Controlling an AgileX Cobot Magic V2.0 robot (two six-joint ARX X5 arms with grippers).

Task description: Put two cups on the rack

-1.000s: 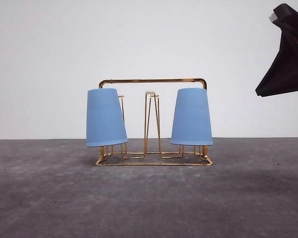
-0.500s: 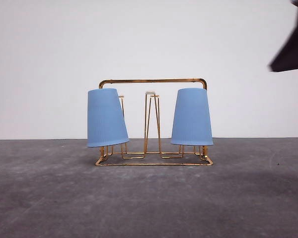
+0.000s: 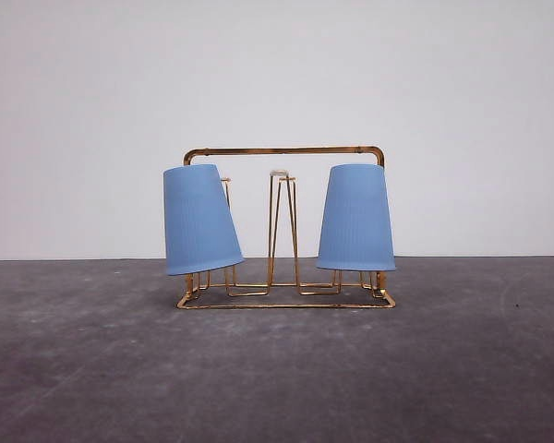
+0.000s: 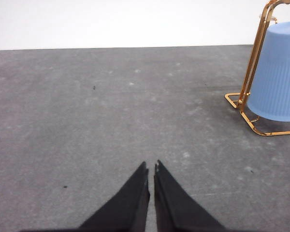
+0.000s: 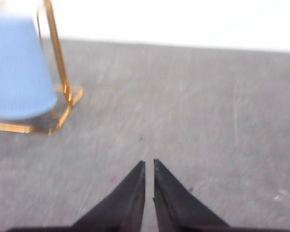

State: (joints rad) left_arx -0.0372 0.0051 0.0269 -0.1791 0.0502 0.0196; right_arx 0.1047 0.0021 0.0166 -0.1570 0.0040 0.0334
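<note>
Two light blue ribbed cups hang upside down on the gold wire rack (image 3: 284,150) in the front view. The left cup (image 3: 199,221) tilts slightly, the right cup (image 3: 355,218) hangs nearly straight. In the left wrist view the left gripper (image 4: 151,166) is shut with nothing in it, low over the grey table, well away from a cup (image 4: 279,72) and the rack frame (image 4: 255,53). The right wrist view is blurred. It shows the right gripper (image 5: 149,163) shut and empty, apart from a cup (image 5: 17,67) and the rack's base (image 5: 58,118).
A grey speckled table (image 3: 277,369) stretches in front of and around the rack. A plain white wall (image 3: 277,74) stands behind it.
The right arm, dark at the upper right of the front view, has drawn off to the right and left the frame. The left cup has tilted a little further.
</note>
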